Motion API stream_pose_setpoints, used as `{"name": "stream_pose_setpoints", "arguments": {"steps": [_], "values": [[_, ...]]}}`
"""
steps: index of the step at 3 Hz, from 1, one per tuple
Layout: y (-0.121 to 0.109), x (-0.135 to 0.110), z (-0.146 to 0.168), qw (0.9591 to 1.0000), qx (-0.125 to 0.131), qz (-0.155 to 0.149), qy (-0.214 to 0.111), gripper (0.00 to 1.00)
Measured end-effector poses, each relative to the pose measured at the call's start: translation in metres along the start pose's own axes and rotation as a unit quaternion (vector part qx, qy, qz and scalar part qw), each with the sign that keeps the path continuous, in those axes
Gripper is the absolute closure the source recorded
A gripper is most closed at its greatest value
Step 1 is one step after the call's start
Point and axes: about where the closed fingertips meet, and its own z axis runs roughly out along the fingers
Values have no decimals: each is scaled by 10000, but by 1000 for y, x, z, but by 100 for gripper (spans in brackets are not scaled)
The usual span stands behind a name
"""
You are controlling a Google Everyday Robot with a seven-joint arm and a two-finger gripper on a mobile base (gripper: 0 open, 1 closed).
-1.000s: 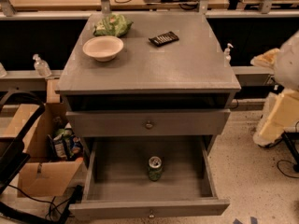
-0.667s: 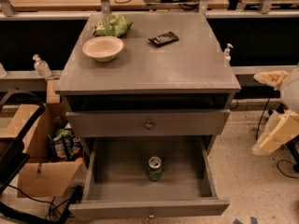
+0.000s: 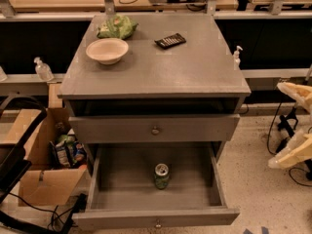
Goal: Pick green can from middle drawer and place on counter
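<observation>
Moved since the earlier view: claw (image 3: 276, 126), now lower at the right edge, well apart from the middle drawer. We read its two cream fingers as spread, with nothing between them.

Item 1, desk (image 3: 185, 74): broad grey wooden top, the counter of the task. We judge the bare patch at front right fit for the placing.

Item 2, middle drawer: pulled open, a deep grey tray with a knob (image 3: 157, 224) on its low front panel.

Item 3, green can (image 3: 162, 176): stands upright mid-floor of the drawer, apart from every wall. It has a green body and a silver top with a pull tab. We judge it light, stiff yet dentable, and smooth enough to slip. We advise pinching across the round body, midway up, with moderate force.
</observation>
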Motion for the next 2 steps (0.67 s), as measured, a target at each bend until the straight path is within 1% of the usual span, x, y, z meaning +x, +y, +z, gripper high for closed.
{"name": "stream_pose_setpoints", "arguments": {"steps": [1, 2], "values": [[0, -1, 0, 10000, 0, -6, 2, 0], [8, 23, 26, 9991, 5, 402, -124, 0]]}}
